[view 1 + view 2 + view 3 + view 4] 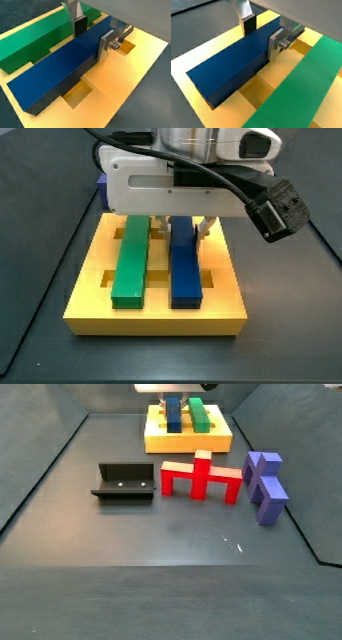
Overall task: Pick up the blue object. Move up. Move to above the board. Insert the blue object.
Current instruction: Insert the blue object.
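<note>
The blue object (57,75) (234,70) lies flat in a long groove of the yellow board (127,90) (154,320), parallel to a green bar (33,42) (130,263) in the neighbouring groove. In a side view the blue object (186,273) sits level with the green bar. My gripper (91,45) (261,42) straddles the bar near its middle. One finger's dark pad sits against the green-bar side. The silver plate of the other finger sits against the outer side. The jaws look shut on the bar. In a side view the gripper (185,228) hangs directly over the board.
On the dark floor in front of the board (187,439) stand the fixture (124,481), a red piece (201,477) and a purple piece (265,484). Square cut-outs (77,95) open in the board beside the blue bar.
</note>
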Available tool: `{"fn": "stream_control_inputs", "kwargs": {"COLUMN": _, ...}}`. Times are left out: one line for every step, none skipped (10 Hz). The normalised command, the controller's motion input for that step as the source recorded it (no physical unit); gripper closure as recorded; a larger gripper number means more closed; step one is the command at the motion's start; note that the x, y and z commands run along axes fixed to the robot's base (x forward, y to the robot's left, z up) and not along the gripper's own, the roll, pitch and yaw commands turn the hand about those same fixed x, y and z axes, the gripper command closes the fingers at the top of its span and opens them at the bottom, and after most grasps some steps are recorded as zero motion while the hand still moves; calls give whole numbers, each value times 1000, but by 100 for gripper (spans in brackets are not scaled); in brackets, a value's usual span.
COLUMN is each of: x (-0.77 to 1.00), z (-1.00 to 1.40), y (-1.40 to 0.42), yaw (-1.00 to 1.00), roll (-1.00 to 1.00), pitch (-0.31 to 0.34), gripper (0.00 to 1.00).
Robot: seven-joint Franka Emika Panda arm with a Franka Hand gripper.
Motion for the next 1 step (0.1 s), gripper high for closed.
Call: {"fn": "stream_control_inputs", "kwargs": {"x": 0, "z": 0, "y": 0, "yaw": 0, "roll": 0, "pitch": 0, "gripper": 100}}
